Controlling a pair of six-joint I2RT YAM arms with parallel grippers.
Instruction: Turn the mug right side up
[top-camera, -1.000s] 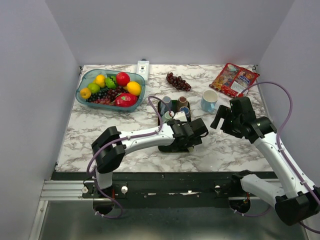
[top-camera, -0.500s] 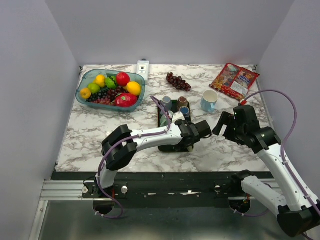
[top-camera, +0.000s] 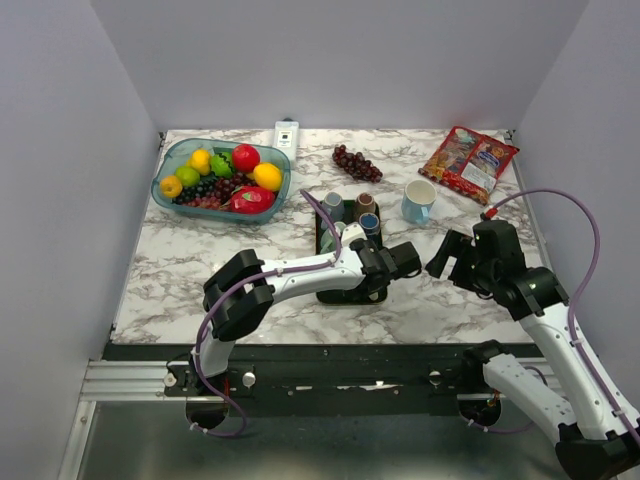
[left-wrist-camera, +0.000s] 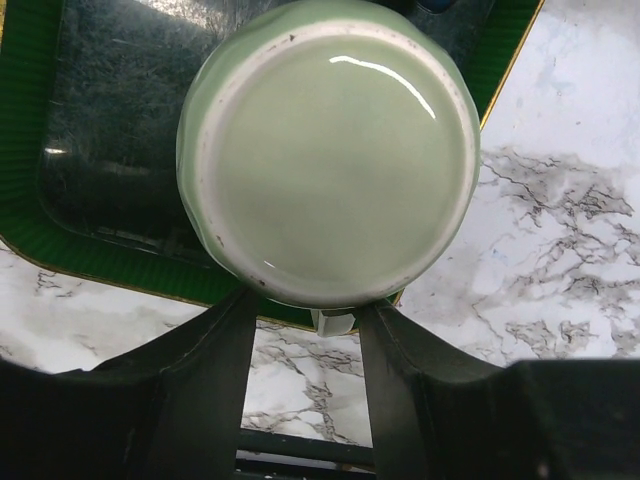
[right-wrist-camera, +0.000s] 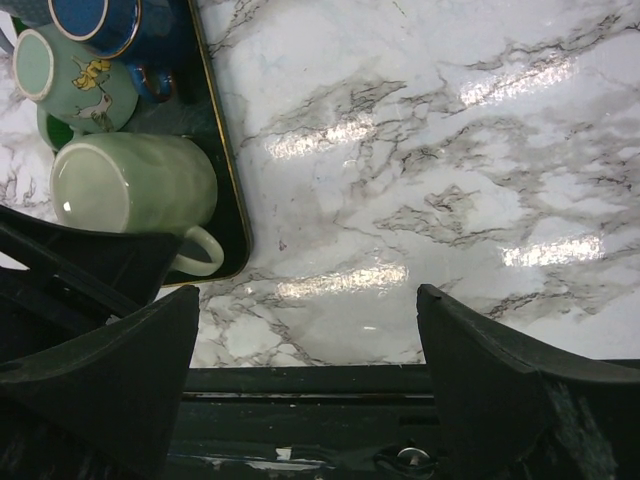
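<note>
A pale green mug (left-wrist-camera: 330, 160) stands upside down on the near end of a black tray (left-wrist-camera: 60, 240), its base facing up. It also shows in the right wrist view (right-wrist-camera: 130, 185), its handle (right-wrist-camera: 205, 250) pointing toward the tray's near edge. My left gripper (left-wrist-camera: 308, 310) points down at it, jaws partly closed and straddling the handle (left-wrist-camera: 335, 320), with a gap left beside the handle. In the top view the left gripper (top-camera: 385, 268) hides the mug. My right gripper (top-camera: 445, 262) is open and empty over bare marble right of the tray (right-wrist-camera: 310, 320).
Several small cups (top-camera: 363, 207) fill the tray's far end. A light blue mug (top-camera: 418, 201) stands upright right of the tray. Grapes (top-camera: 356, 162), a snack packet (top-camera: 468, 158), a fruit bowl (top-camera: 222, 178) and a white remote (top-camera: 287, 135) lie at the back.
My left gripper came down a little and settled over the mug at the tray's near end. My right gripper drew back toward me, away from the blue mug.
</note>
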